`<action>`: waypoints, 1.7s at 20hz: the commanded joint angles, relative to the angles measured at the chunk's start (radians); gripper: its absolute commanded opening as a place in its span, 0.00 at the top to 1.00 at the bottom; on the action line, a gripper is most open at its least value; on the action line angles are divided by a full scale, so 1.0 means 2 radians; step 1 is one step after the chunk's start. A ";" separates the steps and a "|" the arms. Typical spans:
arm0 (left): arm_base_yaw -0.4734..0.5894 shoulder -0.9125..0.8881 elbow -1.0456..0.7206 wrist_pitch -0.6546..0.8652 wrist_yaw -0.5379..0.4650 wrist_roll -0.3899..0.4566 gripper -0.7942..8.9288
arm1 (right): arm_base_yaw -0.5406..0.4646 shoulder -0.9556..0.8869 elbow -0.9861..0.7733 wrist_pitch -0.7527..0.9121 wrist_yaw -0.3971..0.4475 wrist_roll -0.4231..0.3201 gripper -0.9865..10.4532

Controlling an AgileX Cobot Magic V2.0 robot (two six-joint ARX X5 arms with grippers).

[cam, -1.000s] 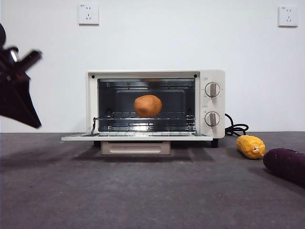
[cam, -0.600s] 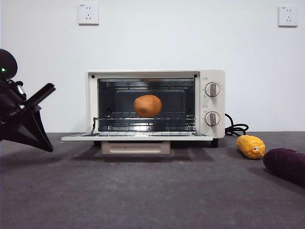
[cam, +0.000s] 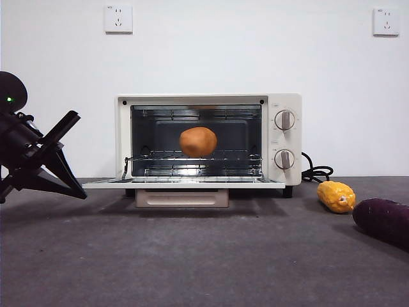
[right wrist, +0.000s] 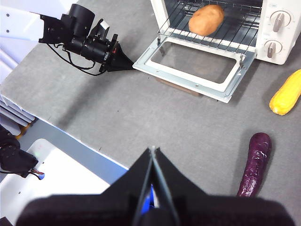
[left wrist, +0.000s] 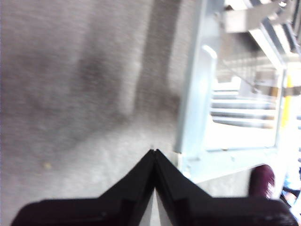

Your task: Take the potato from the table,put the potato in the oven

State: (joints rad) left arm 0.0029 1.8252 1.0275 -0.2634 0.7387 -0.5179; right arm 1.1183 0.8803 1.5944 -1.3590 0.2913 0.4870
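Observation:
The potato rests on the wire rack inside the oven, whose door lies open and flat. My left gripper is shut and holds nothing. Its tip hovers low over the table, just beside the door's left corner. My right gripper is shut and empty, high above the table's front, well away from the oven.
A yellow corn piece and a dark purple vegetable lie on the table right of the oven. The oven's black cord coils behind its right side.
My left gripper has moved right and down, from the left edge of the front view to the open door's left corner. The potato has stayed on the rack.

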 commanded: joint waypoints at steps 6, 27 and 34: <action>-0.008 0.005 -0.002 0.017 0.043 -0.017 0.93 | 0.001 -0.001 -0.004 -0.010 0.002 0.009 0.92; -0.008 0.005 0.085 0.035 0.119 -0.077 0.93 | 0.001 -0.001 -0.004 -0.010 0.012 0.018 0.91; -0.008 0.005 0.131 0.035 0.116 -0.083 0.93 | 0.001 -0.001 -0.004 -0.010 0.017 0.016 0.91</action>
State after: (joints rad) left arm -0.0097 1.8267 1.2911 -0.1967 0.9714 -0.6769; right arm 1.1183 0.8803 1.5944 -1.3590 0.3202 0.5133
